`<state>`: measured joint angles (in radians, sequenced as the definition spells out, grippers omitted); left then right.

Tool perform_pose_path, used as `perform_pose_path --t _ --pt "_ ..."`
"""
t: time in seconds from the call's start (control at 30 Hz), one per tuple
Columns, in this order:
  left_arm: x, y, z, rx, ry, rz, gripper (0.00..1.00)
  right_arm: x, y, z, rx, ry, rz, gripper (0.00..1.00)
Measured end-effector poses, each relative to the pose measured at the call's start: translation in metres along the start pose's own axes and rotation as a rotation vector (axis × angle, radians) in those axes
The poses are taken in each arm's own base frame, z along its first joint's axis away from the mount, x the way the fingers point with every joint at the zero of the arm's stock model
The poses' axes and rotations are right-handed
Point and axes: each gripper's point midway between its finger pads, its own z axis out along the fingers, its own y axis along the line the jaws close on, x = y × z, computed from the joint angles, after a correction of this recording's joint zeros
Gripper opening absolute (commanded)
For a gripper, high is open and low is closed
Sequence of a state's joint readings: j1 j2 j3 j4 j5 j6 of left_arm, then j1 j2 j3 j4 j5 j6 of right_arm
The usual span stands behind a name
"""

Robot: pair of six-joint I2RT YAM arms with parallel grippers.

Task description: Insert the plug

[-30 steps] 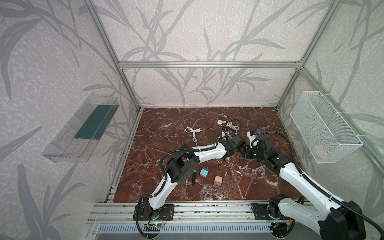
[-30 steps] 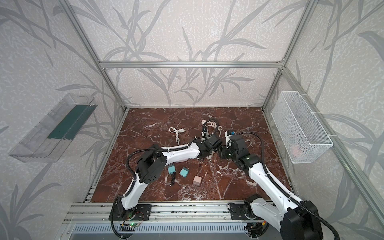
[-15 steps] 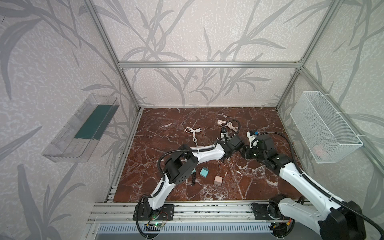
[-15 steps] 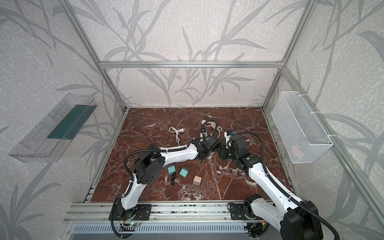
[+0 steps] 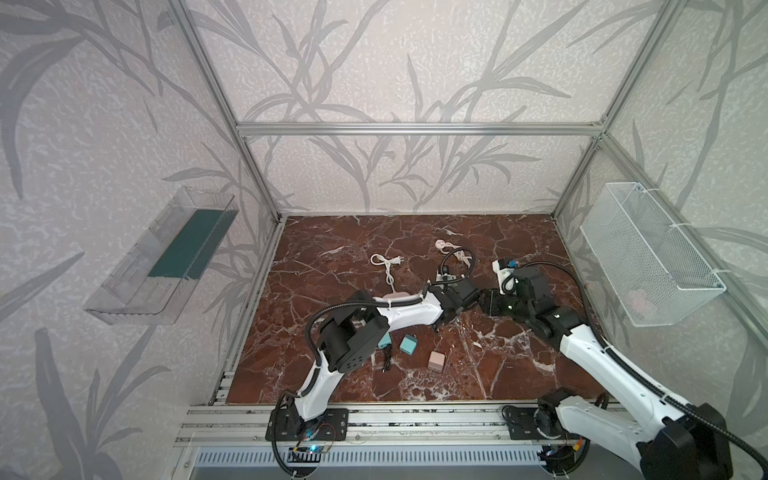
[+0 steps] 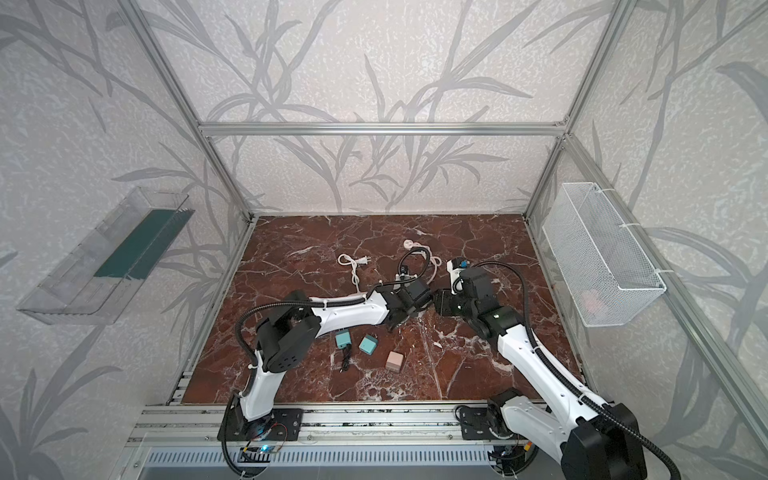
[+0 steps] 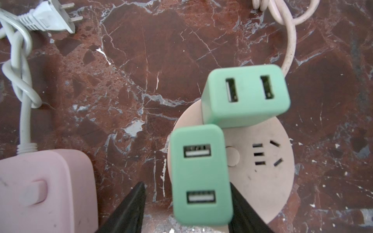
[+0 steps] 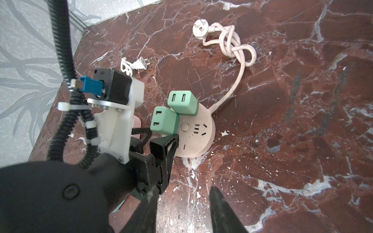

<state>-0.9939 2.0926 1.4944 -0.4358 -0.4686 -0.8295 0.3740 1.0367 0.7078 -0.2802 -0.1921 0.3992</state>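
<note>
A green two-port USB plug (image 7: 199, 175) stands seated in the round pale socket hub (image 7: 262, 171). A second green plug (image 7: 244, 94) sits in the hub beside it. My left gripper (image 7: 186, 183) is open astride the nearer plug: one finger stands clear of it and the other lies close along its side. In the right wrist view the same plug (image 8: 164, 121) and hub (image 8: 198, 129) show, and my right gripper (image 8: 184, 188) is open and empty over bare floor just short of the hub. In a top view both grippers (image 5: 473, 293) (image 5: 486, 303) meet over the hub and hide it.
A pink power block (image 7: 40, 187) lies close beside the left gripper. A white two-prong cord (image 5: 386, 264) and the hub's knotted cable (image 8: 228, 44) lie behind. Two teal adapters (image 5: 408, 344) and a pink cube (image 5: 436, 361) sit nearer the front. A wire basket (image 5: 648, 253) hangs at the right.
My left gripper has opened and let go of the nearer green plug, which stays in the hub. The left arm has drawn back a little; the right arm has barely moved.
</note>
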Motion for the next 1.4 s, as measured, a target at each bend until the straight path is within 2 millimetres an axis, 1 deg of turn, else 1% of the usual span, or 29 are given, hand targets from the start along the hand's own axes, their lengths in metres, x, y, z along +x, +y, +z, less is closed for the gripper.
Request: perform_pose_path --t 0.1,0.17,0.27,0.37,0.4,0.43,0.47,0.5,0.57,0.6,0.67,0.73,0.8,0.87,0.9,0.97,1.03,1.13,1.2,1.3,1.4 --pt "-0.006 0.001 -0.01 0.017 -0.011 0.011 0.63 0.0 0.0 0.0 0.0 -0.001 -0.002 0.43" --pt "-0.017 -0.001 -0.023 0.047 -0.031 0.016 0.63 -0.002 0.001 -0.001 0.001 -0.003 -0.003 0.43" --pt "-0.038 -0.005 -0.051 0.111 -0.066 0.025 0.64 -0.01 0.003 -0.003 0.007 -0.012 -0.003 0.43" --pt "-0.064 -0.003 -0.088 0.169 -0.118 0.023 0.69 -0.018 0.004 -0.004 0.018 -0.017 -0.002 0.43" --pt "-0.07 -0.001 -0.096 0.179 -0.131 0.024 0.71 -0.019 0.004 -0.004 0.023 -0.015 0.0 0.44" --pt "-0.08 0.004 -0.108 0.192 -0.152 0.021 0.73 -0.02 0.004 -0.003 0.029 -0.005 0.001 0.45" --pt "-0.09 0.008 -0.12 0.207 -0.173 0.016 0.73 -0.02 0.004 -0.001 0.038 0.008 0.0 0.46" --pt "-0.096 0.012 -0.128 0.219 -0.185 0.009 0.73 -0.021 0.005 0.001 0.043 0.016 -0.001 0.48" --pt "-0.116 0.026 -0.145 0.253 -0.212 -0.031 0.73 -0.022 0.007 0.005 0.059 0.044 -0.01 0.51" --pt "-0.125 0.036 -0.147 0.263 -0.221 -0.059 0.73 -0.021 0.01 0.008 0.067 0.06 -0.019 0.52" --pt "-0.134 0.061 -0.144 0.264 -0.225 -0.111 0.73 -0.021 0.019 0.013 0.076 0.092 -0.045 0.55" --pt "-0.13 0.092 -0.13 0.235 -0.203 -0.156 0.73 -0.021 0.03 0.018 0.082 0.118 -0.078 0.56" --pt "-0.119 0.12 -0.112 0.196 -0.168 -0.192 0.73 -0.023 0.043 0.023 0.086 0.134 -0.111 0.55" --pt "-0.102 0.138 -0.099 0.168 -0.125 -0.202 0.73 -0.027 0.055 0.03 0.091 0.149 -0.14 0.55" --pt "-0.095 0.143 -0.094 0.161 -0.107 -0.205 0.73 -0.028 0.06 0.034 0.095 0.157 -0.152 0.53" --pt "-0.088 0.151 -0.091 0.166 -0.091 -0.217 0.73 -0.028 0.067 0.044 0.107 0.181 -0.171 0.48" --pt "-0.087 0.156 -0.092 0.177 -0.09 -0.231 0.73 -0.029 0.069 0.055 0.131 0.201 -0.177 0.47" --pt "-0.093 0.158 -0.097 0.215 -0.112 -0.255 0.73 -0.024 0.065 0.071 0.182 0.245 -0.181 0.47" --pt "-0.095 0.158 -0.097 0.23 -0.12 -0.263 0.73 -0.018 0.061 0.083 0.213 0.282 -0.187 0.47" --pt "-0.094 0.158 -0.095 0.248 -0.114 -0.27 0.73 -0.009 0.057 0.097 0.242 0.324 -0.195 0.47" --pt "-0.088 0.159 -0.091 0.256 -0.099 -0.271 0.73 -0.003 0.055 0.105 0.264 0.35 -0.203 0.45"
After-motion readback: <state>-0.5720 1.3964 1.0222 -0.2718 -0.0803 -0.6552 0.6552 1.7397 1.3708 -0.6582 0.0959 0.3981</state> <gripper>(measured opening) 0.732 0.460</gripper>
